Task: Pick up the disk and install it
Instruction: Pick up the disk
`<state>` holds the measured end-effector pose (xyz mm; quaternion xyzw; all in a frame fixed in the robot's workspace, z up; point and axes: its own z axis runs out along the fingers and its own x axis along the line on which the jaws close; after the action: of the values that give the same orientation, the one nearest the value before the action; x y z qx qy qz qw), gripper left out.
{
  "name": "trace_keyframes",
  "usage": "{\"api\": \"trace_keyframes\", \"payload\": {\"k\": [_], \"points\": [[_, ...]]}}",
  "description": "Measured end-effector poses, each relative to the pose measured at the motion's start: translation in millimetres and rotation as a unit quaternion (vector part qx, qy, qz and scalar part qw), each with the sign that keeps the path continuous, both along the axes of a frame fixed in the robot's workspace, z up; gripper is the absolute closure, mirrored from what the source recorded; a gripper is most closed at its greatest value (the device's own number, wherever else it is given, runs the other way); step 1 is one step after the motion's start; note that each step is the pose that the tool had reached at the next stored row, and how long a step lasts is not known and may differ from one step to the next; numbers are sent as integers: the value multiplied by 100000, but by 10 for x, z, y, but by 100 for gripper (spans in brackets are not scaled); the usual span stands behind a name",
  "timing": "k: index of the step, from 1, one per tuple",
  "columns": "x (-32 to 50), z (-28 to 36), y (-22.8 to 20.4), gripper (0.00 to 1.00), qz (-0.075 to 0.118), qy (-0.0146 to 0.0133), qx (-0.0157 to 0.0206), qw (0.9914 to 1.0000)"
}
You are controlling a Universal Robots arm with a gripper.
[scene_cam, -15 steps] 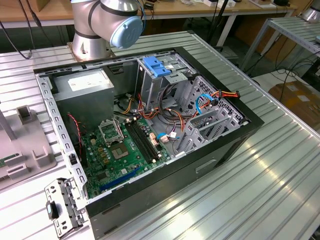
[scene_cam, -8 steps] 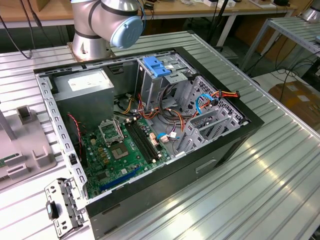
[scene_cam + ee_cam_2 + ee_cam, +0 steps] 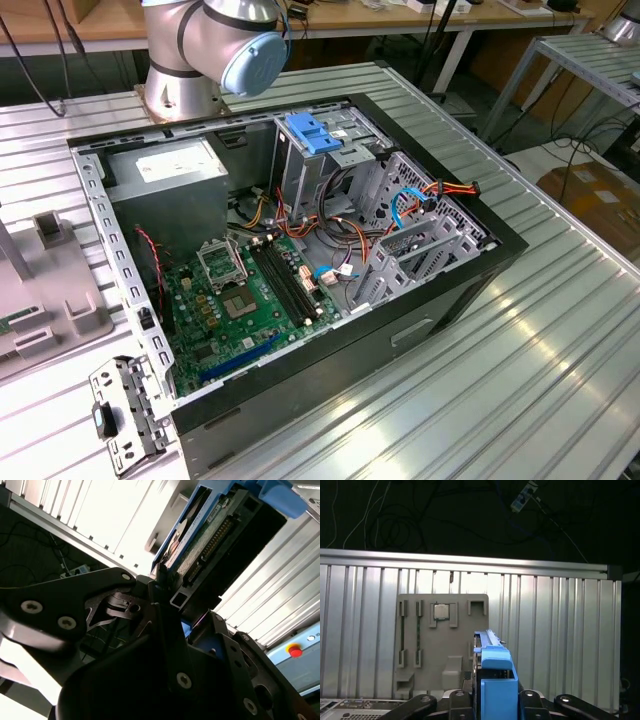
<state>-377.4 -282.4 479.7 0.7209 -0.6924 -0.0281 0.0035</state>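
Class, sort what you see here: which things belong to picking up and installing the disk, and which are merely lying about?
Belong to the job: the disk, gripped by the pincer; the open computer case, probably its destination.
Lying about: the grey holder tray; the chip seated in it; the loose metal bracket beside the case; the power strip among the cables.

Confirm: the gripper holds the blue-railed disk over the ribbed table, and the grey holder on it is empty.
Wrong on the grey holder: the first wrist view shows a square chip seated in it. The gripper does hold the blue-railed disk over the ribbed table.
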Motion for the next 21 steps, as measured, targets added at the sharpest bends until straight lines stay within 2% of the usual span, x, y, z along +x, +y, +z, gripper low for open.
{"api": "trace_keyframes", "payload": {"k": [10,21], "points": [[62,0,0,63,0,1,-61,100000],[165,-1,0,63,2,-4,-113,100000]]}}
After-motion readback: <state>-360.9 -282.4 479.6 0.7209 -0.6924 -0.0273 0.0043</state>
